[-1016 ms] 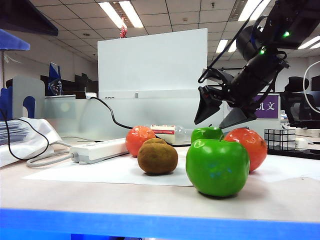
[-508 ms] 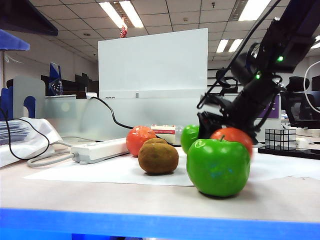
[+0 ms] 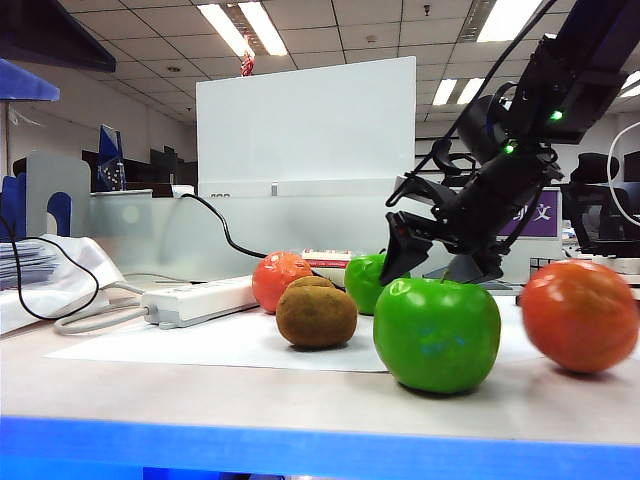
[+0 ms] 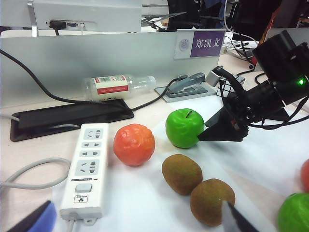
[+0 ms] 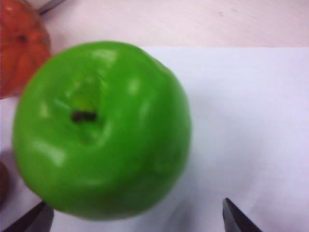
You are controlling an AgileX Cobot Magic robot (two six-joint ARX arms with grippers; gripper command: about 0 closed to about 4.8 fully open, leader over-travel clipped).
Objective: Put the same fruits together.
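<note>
Right gripper (image 3: 440,268) spread wide, empty, poised over rear green apple (image 3: 366,282) at worktop (image 3: 200,385) centre. Left gripper (image 4: 145,224) wide, empty, above kiwi pair (image 4: 182,174). Front green apple (image 3: 437,334) nearest camera; one tangerine (image 3: 580,316) far right, other tangerine (image 3: 280,281) left.

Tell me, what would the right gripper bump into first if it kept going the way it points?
Probably the far green apple. The right gripper is open, and that apple fills its wrist view, sitting ahead of the fingers and off to the left. The exterior view also shows the gripper angled down beside it, though depth there is unclear.
</note>
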